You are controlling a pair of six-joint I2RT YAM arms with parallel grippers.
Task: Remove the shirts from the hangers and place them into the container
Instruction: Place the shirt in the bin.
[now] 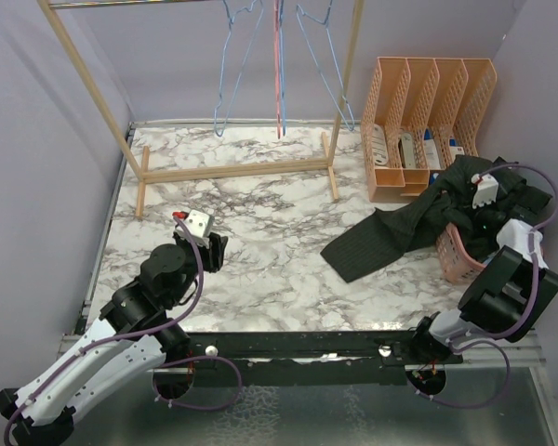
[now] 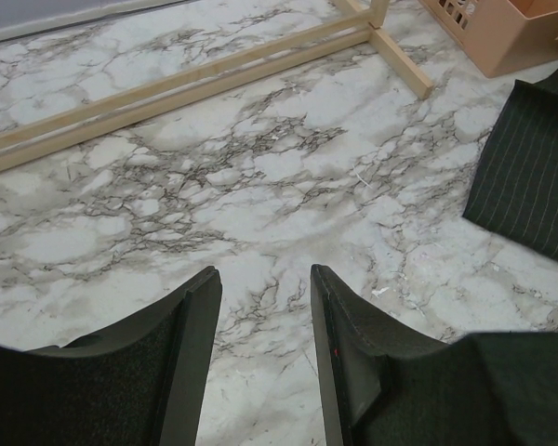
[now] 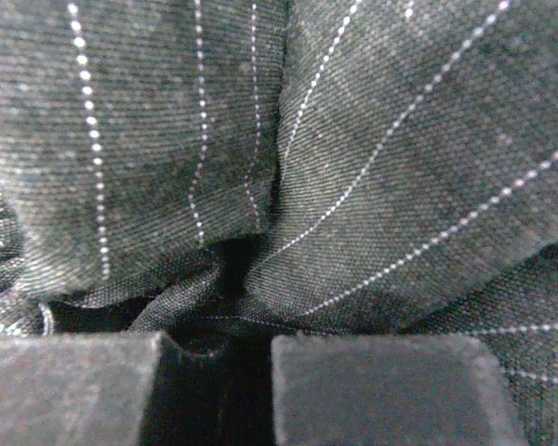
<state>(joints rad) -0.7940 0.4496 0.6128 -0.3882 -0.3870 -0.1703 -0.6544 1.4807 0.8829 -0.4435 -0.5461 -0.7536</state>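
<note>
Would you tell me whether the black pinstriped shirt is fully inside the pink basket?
Partly out: the black pinstriped shirt is bunched over the basket, while one end lies spread on the marble table beside it.

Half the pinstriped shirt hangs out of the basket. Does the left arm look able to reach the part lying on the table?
Probably yes. The left claw is open and empty, and only bare marble table lies between it and the pinstriped shirt; nothing blocks the way.
</note>
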